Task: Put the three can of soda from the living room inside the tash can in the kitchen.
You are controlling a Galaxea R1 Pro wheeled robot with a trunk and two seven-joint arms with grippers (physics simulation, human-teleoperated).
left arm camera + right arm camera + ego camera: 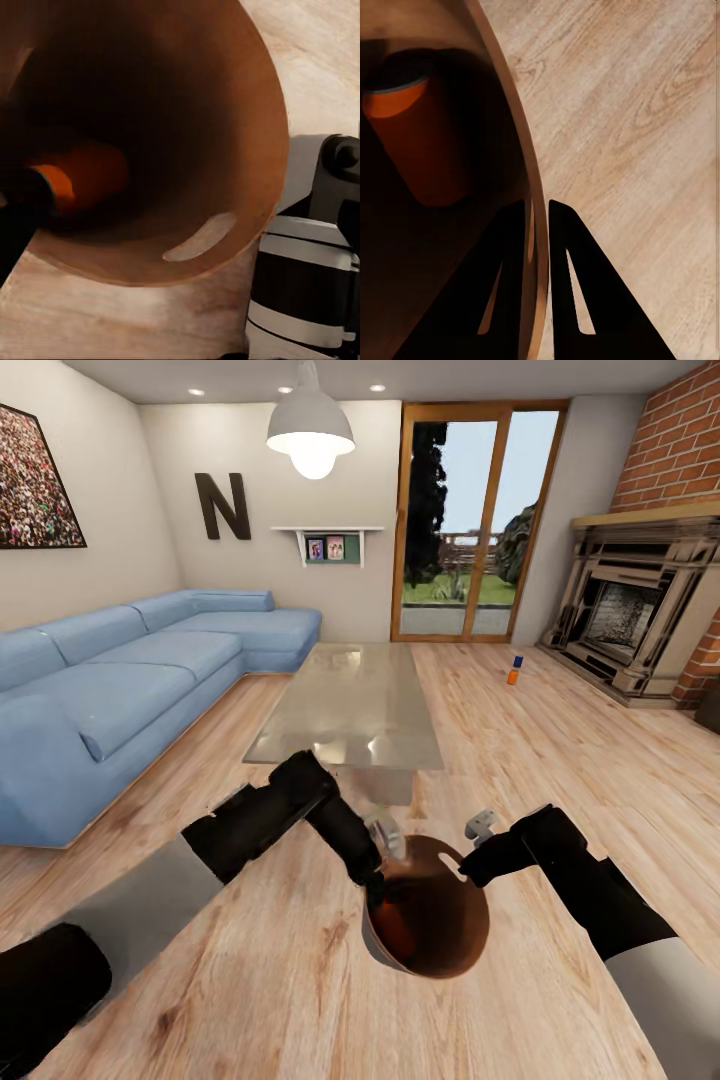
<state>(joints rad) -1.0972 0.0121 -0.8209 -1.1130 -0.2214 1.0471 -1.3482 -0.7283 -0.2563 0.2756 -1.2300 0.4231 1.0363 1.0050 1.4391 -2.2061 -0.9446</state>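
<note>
Between the two end effectors sits the tash can (430, 920), held up off the wood floor (560, 760) and tipped so its brown inside faces up and toward us. Down in its depths lies an orange can of soda (409, 142), resting on its side against the inner wall; the left wrist view catches it too (82, 176), glowing orange in the shadow.

Right end effector (538, 225) now: two dark fingers (574, 285) narrowed onto the bin's rim, one inside, one outside, wall pinched between them. It grips the rim's far-right side, next to the slot-shaped handle cutout (452, 867).

Left end effector (383, 857) is at the rim's opposite edge, its dark forearm pressed right against the bin. Whether its fingers are spread or clamped on the rim, I can't tell from where I stand.

Beyond the bin, just ahead of both end effectors, stands the glass-topped coffee table (350, 705). Well past the right end effector, out on the floor before the brick-backed fireplace (640, 610), two more cans stand, a dark blue one (517, 661) behind an orange one (513, 677). Off beyond the left end effector stretches the light-blue corner sofa (130, 680).
</note>
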